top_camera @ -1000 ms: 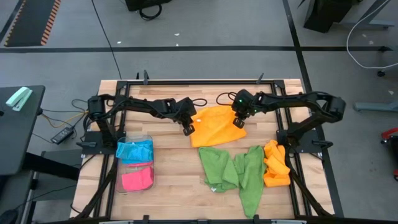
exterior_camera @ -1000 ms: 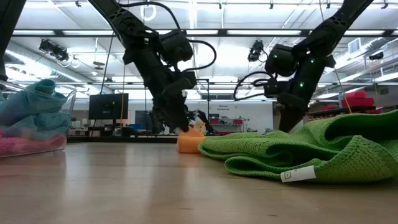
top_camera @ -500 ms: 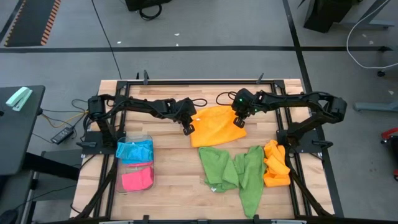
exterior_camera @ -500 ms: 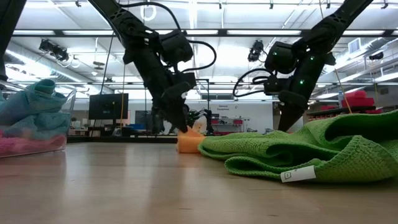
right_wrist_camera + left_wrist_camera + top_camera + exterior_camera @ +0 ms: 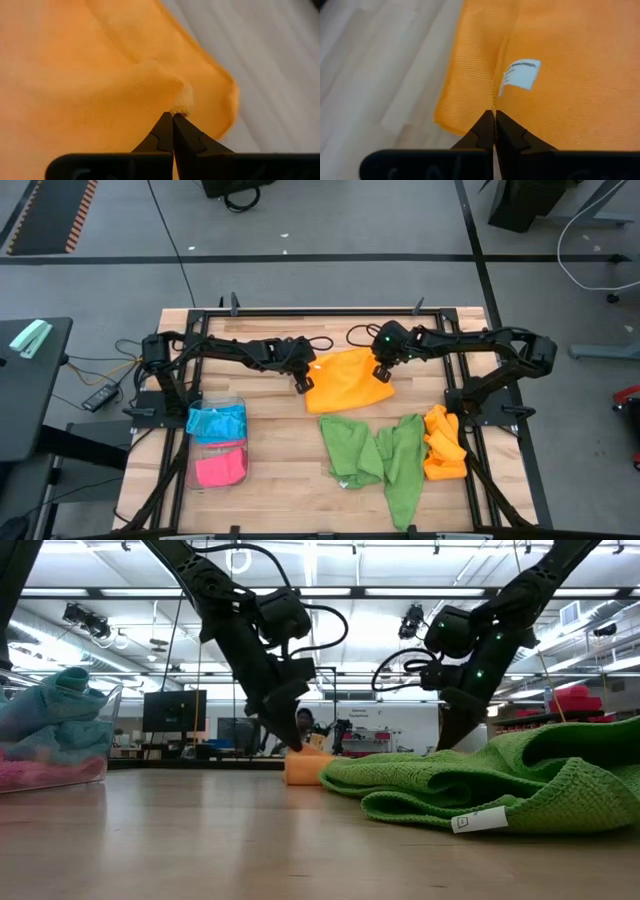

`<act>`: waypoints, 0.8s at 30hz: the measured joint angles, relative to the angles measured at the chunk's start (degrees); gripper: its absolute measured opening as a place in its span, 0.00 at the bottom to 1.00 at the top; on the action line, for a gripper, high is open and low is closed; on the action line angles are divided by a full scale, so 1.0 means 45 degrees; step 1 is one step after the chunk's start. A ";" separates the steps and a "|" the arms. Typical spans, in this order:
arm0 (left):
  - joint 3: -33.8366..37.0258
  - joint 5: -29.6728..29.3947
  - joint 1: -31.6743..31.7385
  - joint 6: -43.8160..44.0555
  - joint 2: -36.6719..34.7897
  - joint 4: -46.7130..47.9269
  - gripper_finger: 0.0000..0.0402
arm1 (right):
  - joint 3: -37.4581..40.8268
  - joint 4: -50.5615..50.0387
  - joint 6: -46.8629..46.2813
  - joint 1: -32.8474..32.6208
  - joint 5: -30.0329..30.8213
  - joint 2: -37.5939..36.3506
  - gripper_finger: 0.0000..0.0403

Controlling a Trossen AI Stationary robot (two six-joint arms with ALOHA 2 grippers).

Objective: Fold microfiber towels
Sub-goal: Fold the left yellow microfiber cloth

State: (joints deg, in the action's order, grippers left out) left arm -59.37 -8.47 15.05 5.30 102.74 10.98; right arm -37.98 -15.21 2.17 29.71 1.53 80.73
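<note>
A clear plastic tray [image 5: 238, 402] is seen at about eight o'clock on the pale wooden slatted table [image 5: 280, 490]; a crumpled sky-blue microfiber towel [image 5: 215, 421] and a pink microfiber towel [image 5: 220, 468] are held inside it, the blue one toward the table's far side. In the low view the same tray [image 5: 108, 705] is seen at nine o'clock.

Near the table's centre, toward twelve o'clock, a flat orange microfiber towel [image 5: 348, 381] is spread. Its nine o'clock edge is pinched by the left gripper [image 5: 299, 386], whose dark fingers [image 5: 485, 131] are pressed together on a raised fold of the cloth. A small white sewn label [image 5: 519, 73] is seen just beyond the fingertips; its print is too small to be read. The three o'clock corner of the same towel is nipped by the right gripper [image 5: 380, 373], its fingers [image 5: 164, 132] closed tightly on a small bunch of cloth.

At six o'clock, near the front edge, two crumpled green microfiber towels [image 5: 378, 455] are lying, touching each other. In the low view this green heap [image 5: 480, 785] blocks most of the orange towel, and a white tag [image 5: 478, 821] is seen at its front, with writing that cannot be made out.

At four o'clock, a second bunched orange microfiber towel [image 5: 443, 445] is lying against the black metal frame [image 5: 330, 311] bordering the table.
</note>
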 joint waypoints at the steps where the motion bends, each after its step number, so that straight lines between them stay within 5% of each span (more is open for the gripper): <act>1: 0.0000 -0.0172 0.0000 -0.0006 0.0000 0.0006 0.03 | -0.0041 -0.0024 0.0051 0.0040 0.0030 0.0000 0.01; 24: 0.0000 -0.1214 0.0500 -0.0136 0.0038 0.0099 0.07 | -0.0389 -0.0047 0.1441 0.0476 0.2033 0.0000 0.01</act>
State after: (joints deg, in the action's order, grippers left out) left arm -59.37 -13.93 17.30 4.69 102.91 11.42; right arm -39.72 -15.42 8.66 31.86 10.68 80.73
